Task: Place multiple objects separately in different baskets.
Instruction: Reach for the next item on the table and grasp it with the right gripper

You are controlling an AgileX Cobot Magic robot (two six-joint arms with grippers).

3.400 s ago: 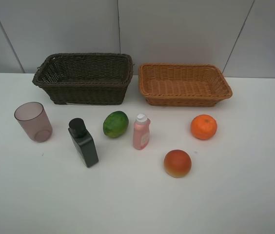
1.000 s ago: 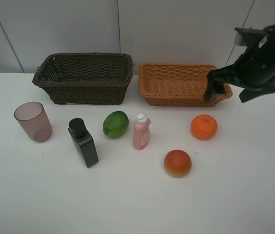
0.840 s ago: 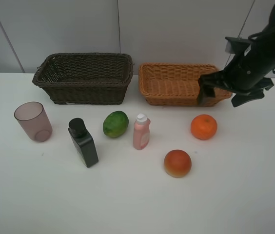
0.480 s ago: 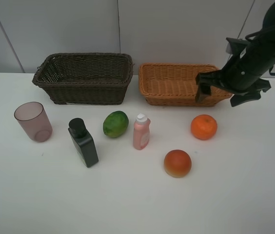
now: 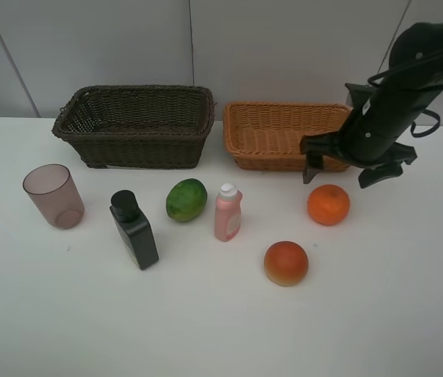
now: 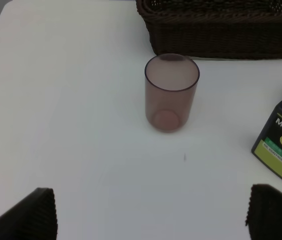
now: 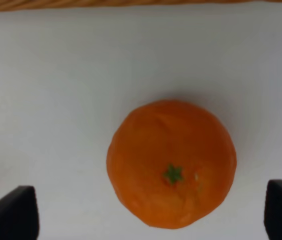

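**Mia:** What is nearest to us on the worktop (image 5: 221, 330)?

**Ben:** The red round fruit (image 5: 286, 263). Then come the black bottle (image 5: 134, 229), the pink bottle (image 5: 228, 213), the cup (image 5: 53, 196) and the green fruit (image 5: 186, 199). Nothing is in a basket yet.

**Mia:** And the orange (image 5: 328, 204)?

**Ben:** A bit farther back on the right, just in front of the light basket (image 5: 284, 161). The right fingers (image 5: 310, 167) hang over it, spread wide and holding nothing.

**Mia:** Which way is it from them?

**Ben:** Straight below. In the right wrist view it sits in the middle of the gap, stem up, with one finger out to each side. It is round, so there is no long side to line up. I think the arm only needs to go down and squeeze.

**Mia:** And the left fingers (image 6: 36, 215)?

**Ben:** They are spread wide and empty too, over by the cup. They are well away from the orange, so the right arm is nearer.

**Mia:** What is at the very back?

**Ben:** The dark basket (image 5: 139, 149), just left of the light one.
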